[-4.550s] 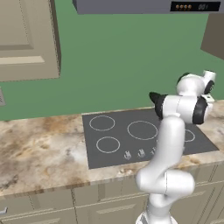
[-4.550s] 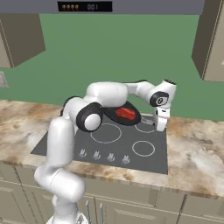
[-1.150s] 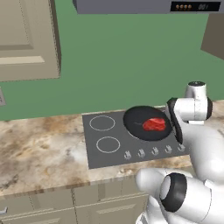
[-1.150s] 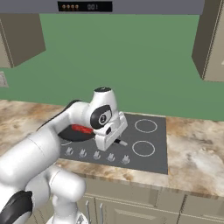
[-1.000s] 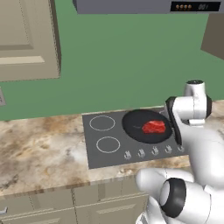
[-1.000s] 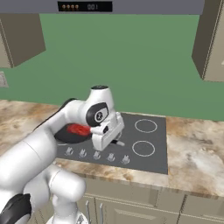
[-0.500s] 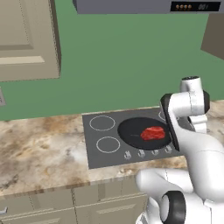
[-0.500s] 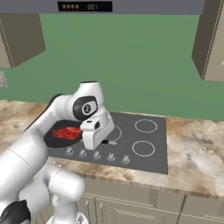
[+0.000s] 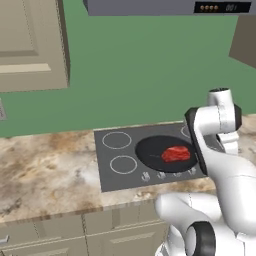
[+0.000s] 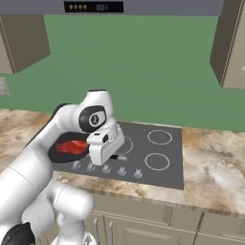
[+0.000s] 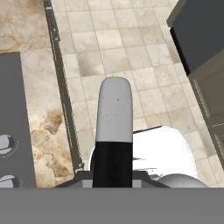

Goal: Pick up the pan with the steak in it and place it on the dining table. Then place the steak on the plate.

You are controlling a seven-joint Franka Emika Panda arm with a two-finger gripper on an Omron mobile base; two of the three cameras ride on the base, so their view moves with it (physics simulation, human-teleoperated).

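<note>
Above the front edge of the cooktop [image 9: 150,155], the pan [image 9: 165,153] is seen carried by the arm, its black disc overlapping the knob row in the left base view. Whether it is clear of the glass or just skimming it cannot be settled from these angles; a lifted state is judged likely.

The steak [image 9: 176,153] lies inside the pan, a little off centre, red and intact. In the right base view the steak [image 10: 72,146] is partly screened by the arm, with the pan's rim [image 10: 55,155] showing beside it.

The handle [image 11: 114,127] is seen in the hand view running straight up from the bottom edge, grey at its far end and black near the hand, with the floor tiles [image 11: 131,52] and the counter edge [image 11: 33,113] beyond. The gripper [image 10: 106,152] is judged clamped on that handle, though the finger tips themselves are hidden behind it.

Progress is judged early: the pick-up appears done, nothing more. Neither the dining table nor the plate is reached yet. Carrying the pan across, setting it down, and moving the steak onto the plate are all left.
</note>
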